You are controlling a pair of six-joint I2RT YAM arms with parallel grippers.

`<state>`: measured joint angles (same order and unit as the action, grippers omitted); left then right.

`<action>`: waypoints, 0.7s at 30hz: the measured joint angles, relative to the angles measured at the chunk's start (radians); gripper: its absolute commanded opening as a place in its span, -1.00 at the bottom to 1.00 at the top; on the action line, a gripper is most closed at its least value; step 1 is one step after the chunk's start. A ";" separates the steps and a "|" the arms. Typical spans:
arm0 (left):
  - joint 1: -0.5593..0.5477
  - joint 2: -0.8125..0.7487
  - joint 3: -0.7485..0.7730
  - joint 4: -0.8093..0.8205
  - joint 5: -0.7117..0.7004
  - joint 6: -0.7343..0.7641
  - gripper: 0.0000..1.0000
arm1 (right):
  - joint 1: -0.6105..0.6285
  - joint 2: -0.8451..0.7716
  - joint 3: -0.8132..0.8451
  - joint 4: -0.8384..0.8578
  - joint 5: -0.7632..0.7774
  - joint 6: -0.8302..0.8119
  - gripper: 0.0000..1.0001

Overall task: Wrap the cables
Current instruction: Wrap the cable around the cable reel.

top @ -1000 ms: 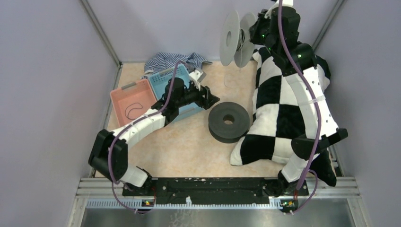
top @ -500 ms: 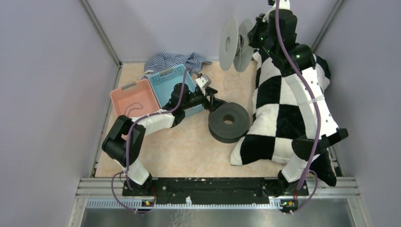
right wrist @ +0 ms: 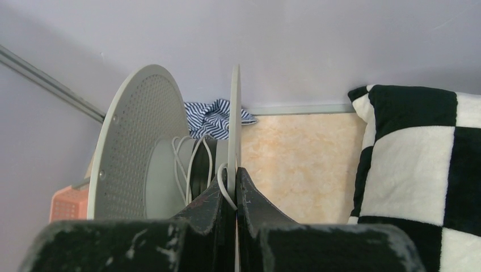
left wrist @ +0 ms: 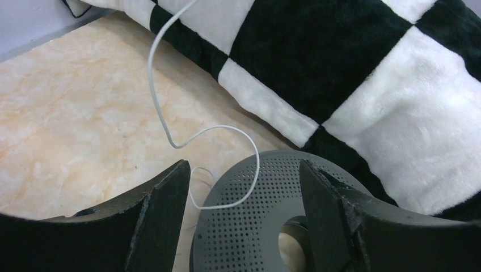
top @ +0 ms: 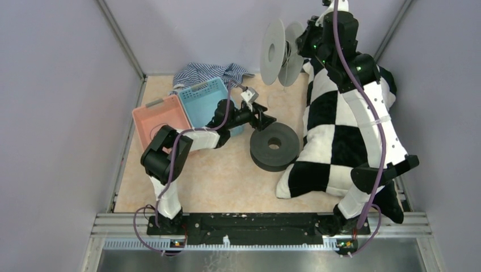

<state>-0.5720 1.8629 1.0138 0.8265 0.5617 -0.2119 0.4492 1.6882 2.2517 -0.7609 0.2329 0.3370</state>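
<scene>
My left pincer (left wrist: 244,195) is wide apart and holds nothing. It hangs low over the dark spool (left wrist: 255,232), which lies flat on the worktop (left wrist: 74,130) at the bottom of my left wrist view. The white cable (left wrist: 150,68) comes down from the top of that view and bends above the worktop. It then makes a loop over the dark spool's rim, between my two fingers. I am not gripping it. The pillow (left wrist: 340,68) fills the upper right and sits right up against the dark spool.

From above, the pink basket (top: 148,113) and the blue basket (top: 201,99) sit side by side in the left middle, by my left arm.

Farther back, at the top of the frame, my right pincer (right wrist: 235,177) is clamped on the edge of one disc of the grey spool (right wrist: 136,141). The spool is up in the air with its discs standing upright. Some white cable is wound around its middle. A striped cloth (right wrist: 212,116) lies by the back wall.
</scene>
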 measured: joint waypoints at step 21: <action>-0.046 0.140 0.098 -0.019 0.025 0.048 0.27 | 0.000 -0.006 0.000 0.016 -0.011 0.006 -1.00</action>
<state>-0.6182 2.0033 1.1122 0.8070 0.5869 -0.1642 0.4492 1.6821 2.2513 -0.7444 0.2218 0.3428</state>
